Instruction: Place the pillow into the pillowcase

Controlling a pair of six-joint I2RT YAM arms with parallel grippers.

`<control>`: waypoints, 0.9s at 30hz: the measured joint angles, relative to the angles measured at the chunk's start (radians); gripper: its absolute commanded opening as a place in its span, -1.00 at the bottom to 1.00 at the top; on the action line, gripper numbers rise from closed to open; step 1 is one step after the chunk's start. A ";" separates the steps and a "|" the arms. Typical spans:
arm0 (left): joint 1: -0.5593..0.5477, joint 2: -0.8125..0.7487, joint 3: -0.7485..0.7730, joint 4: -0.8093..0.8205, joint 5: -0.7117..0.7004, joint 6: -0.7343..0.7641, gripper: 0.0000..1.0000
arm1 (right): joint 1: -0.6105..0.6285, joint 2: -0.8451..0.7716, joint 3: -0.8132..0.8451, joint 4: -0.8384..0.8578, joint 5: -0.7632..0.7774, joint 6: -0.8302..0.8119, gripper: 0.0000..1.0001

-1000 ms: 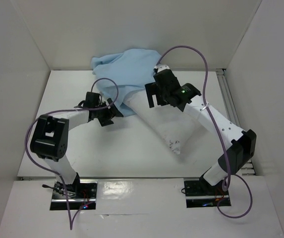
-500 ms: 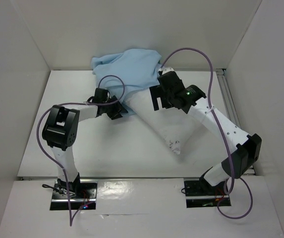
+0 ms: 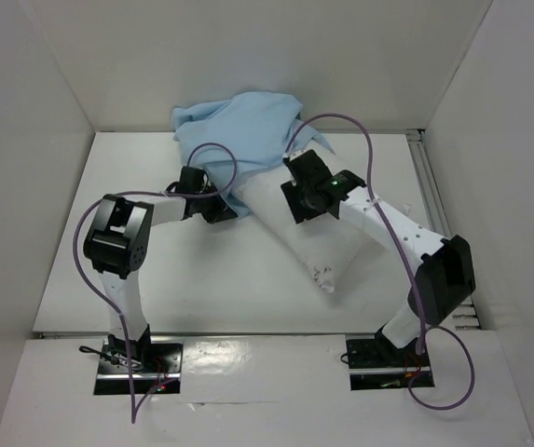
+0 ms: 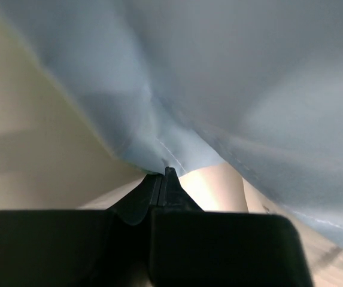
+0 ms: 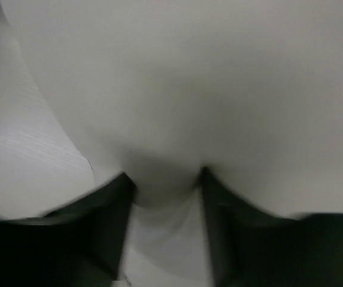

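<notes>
The light blue pillowcase (image 3: 239, 130) lies bunched at the back of the table, draped over the far end of the white pillow (image 3: 318, 247), which runs diagonally toward the near right. My left gripper (image 3: 222, 210) is shut on the pillowcase's near hem. In the left wrist view the tips (image 4: 164, 174) pinch the blue cloth (image 4: 219, 89), with the pillow (image 4: 214, 190) showing just under it. My right gripper (image 3: 294, 194) presses down on the pillow's upper part. In the right wrist view its jaws (image 5: 164, 186) hold a bulge of pillow (image 5: 177, 89) between them.
White walls close in the table (image 3: 192, 279) at the back and on both sides. A metal rail (image 3: 430, 182) runs along the right edge. Purple cables (image 3: 378, 140) loop above both arms.
My left gripper slid right to the pillowcase hem and shut on it. My right gripper came down from above onto the pillow and its jaws narrowed around the fabric.
</notes>
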 measured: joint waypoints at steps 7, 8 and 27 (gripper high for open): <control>0.000 -0.122 -0.032 -0.027 0.000 0.043 -1.00 | -0.031 0.093 0.036 0.059 0.031 0.023 -1.00; 0.000 -0.151 -0.031 -0.027 0.000 0.047 -1.00 | -0.041 0.093 0.058 0.059 0.037 0.023 -1.00; -0.104 -0.531 -0.165 0.009 0.284 0.030 -1.00 | -0.030 0.138 0.116 0.270 0.100 0.175 -1.00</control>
